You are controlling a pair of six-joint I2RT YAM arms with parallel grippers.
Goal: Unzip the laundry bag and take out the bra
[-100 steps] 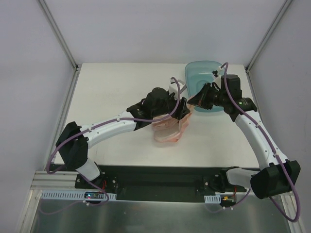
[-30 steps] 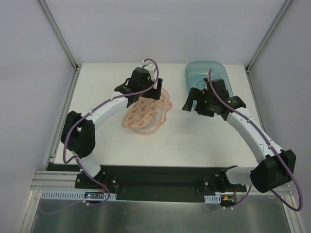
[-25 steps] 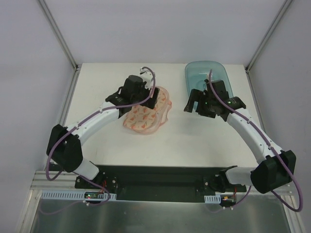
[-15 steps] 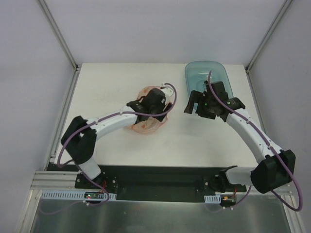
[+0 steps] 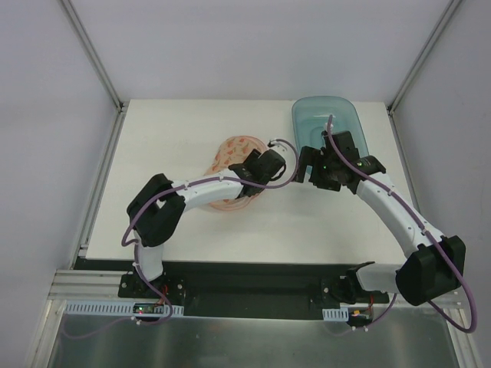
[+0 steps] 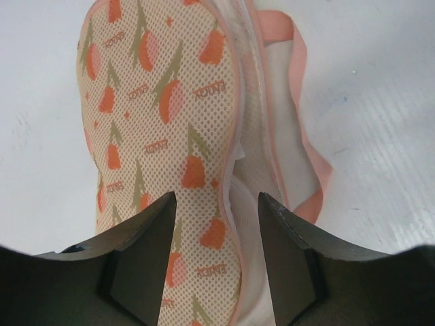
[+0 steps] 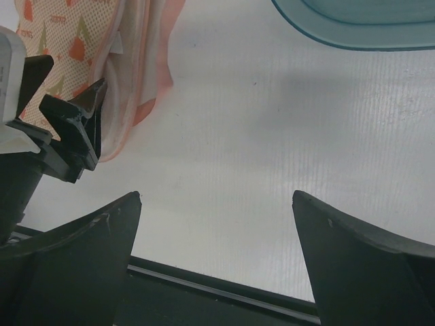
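The laundry bag (image 5: 229, 153), peach mesh with reddish flower print, lies at the table's middle. In the left wrist view the laundry bag (image 6: 156, 102) gapes along one side, showing pale lining and pink zip edging (image 6: 299, 136). My left gripper (image 5: 255, 170) hangs over the bag's right end. That left gripper (image 6: 216, 204) is open about halfway, with the bag's edge between its fingers (image 6: 146, 251), which are not pressing on it. My right gripper (image 5: 307, 165) hovers to the right over bare table; in its own view the right gripper (image 7: 216, 200) is open wide and empty. I cannot make out the bra.
A translucent teal basin (image 5: 326, 123) stands at the back right, just behind the right gripper, and the basin (image 7: 367, 20) also shows in the right wrist view. The table's black front rail (image 7: 224, 292) crosses the bottom of that view.
My left arm came down over the bag's right end, and its jaws are about half open. The bag shifted and turned under it. The right arm came down and its gripper opened wide.
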